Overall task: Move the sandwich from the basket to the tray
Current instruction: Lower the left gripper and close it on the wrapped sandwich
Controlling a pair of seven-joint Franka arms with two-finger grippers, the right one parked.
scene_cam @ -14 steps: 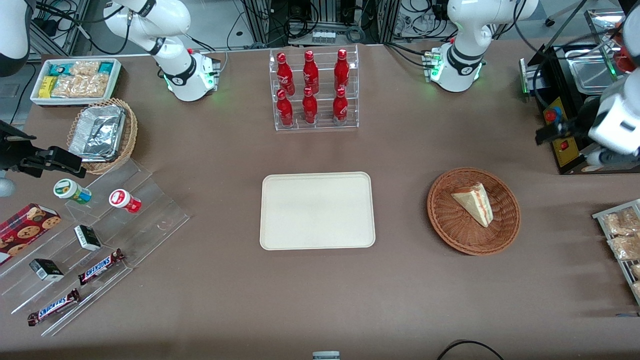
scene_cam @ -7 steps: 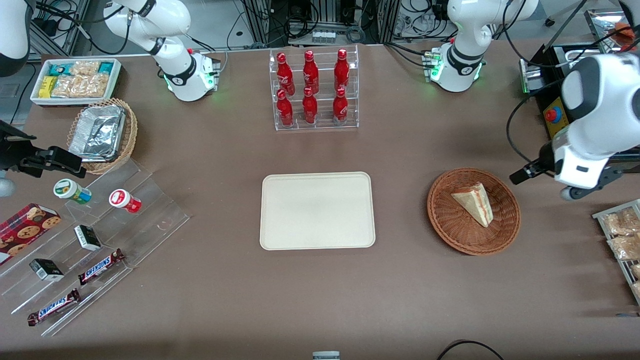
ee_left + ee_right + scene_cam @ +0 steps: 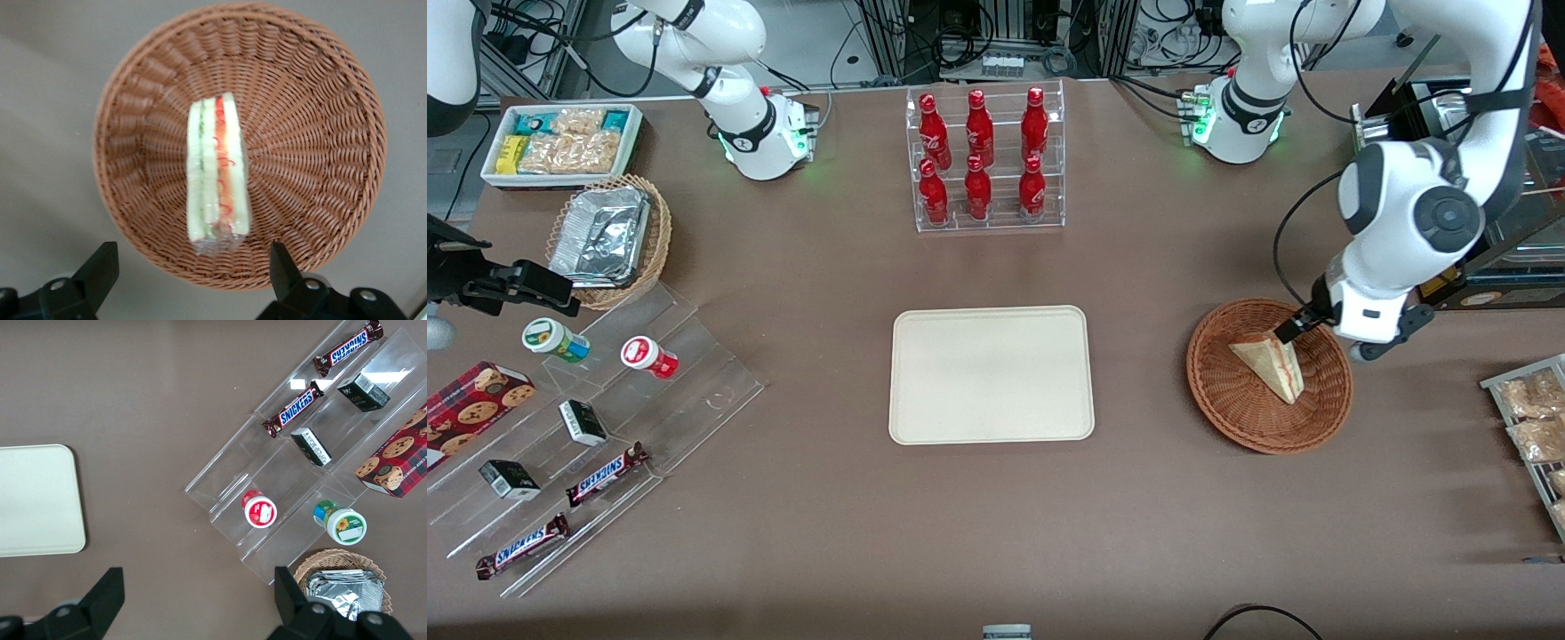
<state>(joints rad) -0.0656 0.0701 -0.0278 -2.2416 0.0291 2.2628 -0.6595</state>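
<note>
The sandwich (image 3: 1270,360), a pale wedge with red and green layers along its cut edge, lies in the reddish-brown wicker basket (image 3: 1227,404). My left gripper (image 3: 1319,342) hangs open above the basket's rim, at the edge farther from the front camera, with nothing between its fingers. In the left wrist view the wrapped sandwich (image 3: 217,180) rests on its side in the basket (image 3: 313,133), and the gripper (image 3: 190,270) straddles the basket's edge just short of the sandwich's end. The cream tray (image 3: 991,373) lies flat and bare at the table's middle, beside the basket.
A clear rack of red bottles (image 3: 985,160) stands farther back than the tray. A wire rack of snack packs (image 3: 1534,418) and black equipment (image 3: 1432,258) sit at the working arm's end. A stepped acrylic shelf (image 3: 605,418), foil-lined tan basket (image 3: 609,236) and white snack bin (image 3: 560,142) lie toward the parked arm's end.
My left arm has swung in from the working arm's end of the table and come down over the basket's rim. The sandwich, basket and tray have not moved.
</note>
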